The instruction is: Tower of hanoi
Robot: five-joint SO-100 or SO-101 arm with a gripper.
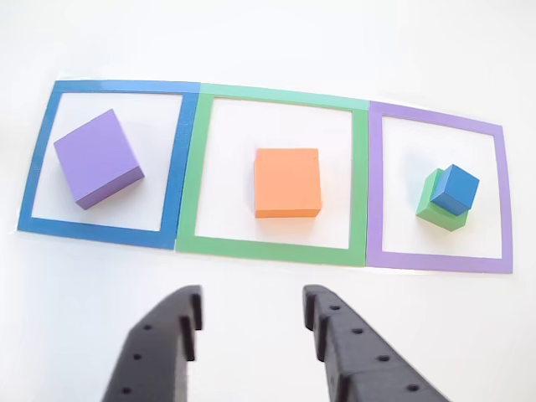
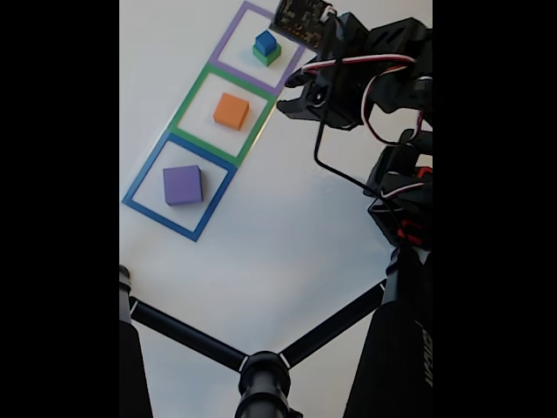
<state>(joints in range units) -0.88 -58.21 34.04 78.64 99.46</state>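
The tower of hanoi is spread over three tape squares. The purple block lies in the blue outline at the left of the other view. The orange block sits in the green outline. In the purple outline the blue cube rests on the green block. My gripper is open with nothing between its fingers, hovering on the near side of the green outline, short of the orange block.
The tape outlines, blue, green and purple, lie side by side on a white table. In the fixed view the arm's body stands right of the squares and a black tripod fills the bottom.
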